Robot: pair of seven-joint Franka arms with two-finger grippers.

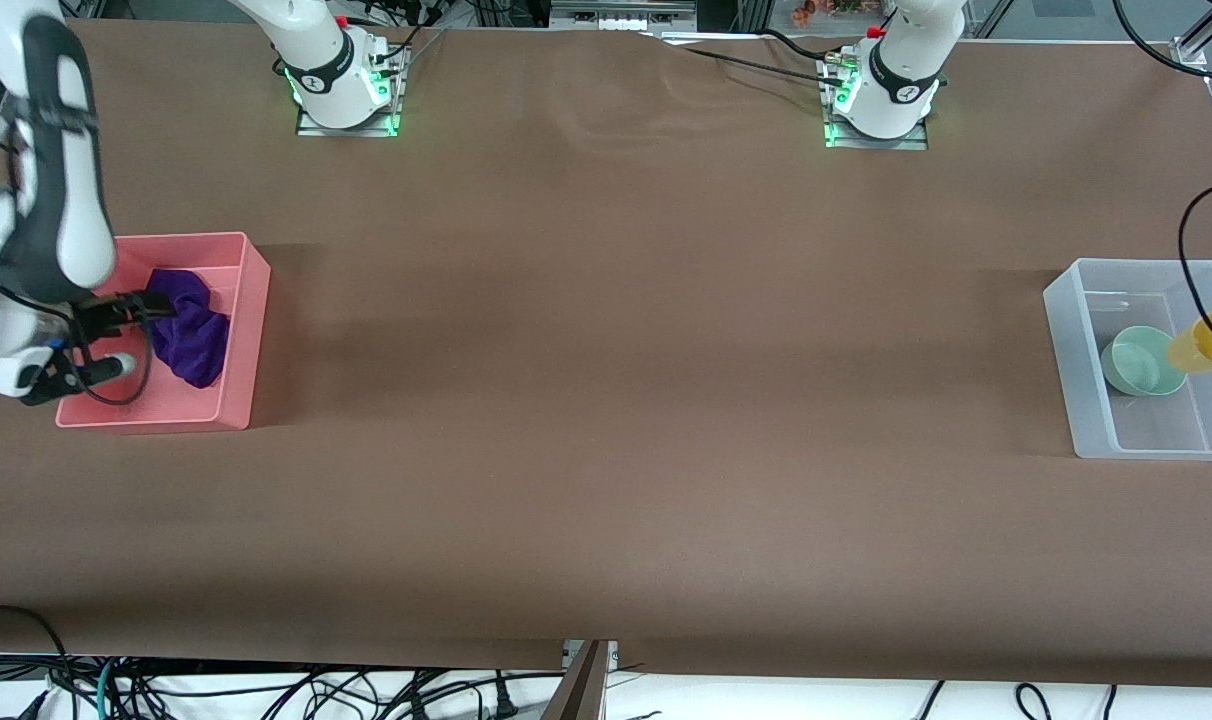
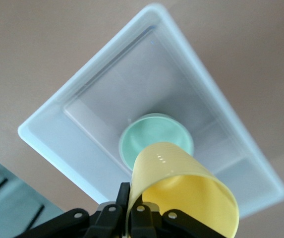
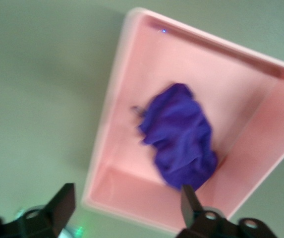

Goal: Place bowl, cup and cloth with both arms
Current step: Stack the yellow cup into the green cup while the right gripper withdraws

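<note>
The cloth is found crumpled inside the pink bin at the right arm's end of the desk; in the right wrist view it lies on the bin floor, bunched toward one wall, and nothing is seen touching it. The right gripper is held above the pink bin with its fingers spread wide and empty, so this part of the task is judged done. The bowl is seen upright on the floor of the clear bin at the left arm's end of the desk, and it too is judged placed. The cup is not yet set down: it is carried on its side in the air over the clear bin, its mouth turned toward the wrist camera, and it is held by its rim. The left gripper is closed on that rim, one finger inside the cup and one outside, as the left wrist view shows; in that view the cup partly covers the bowl beneath it. Two of the three items are therefore accounted for, each in a bin. What is left, by judgement, is for the cup to be lowered into the clear bin beside the bowl and let go. Whether the cup is meant to stand upright or may rest on its side cannot be told from these views.
</note>
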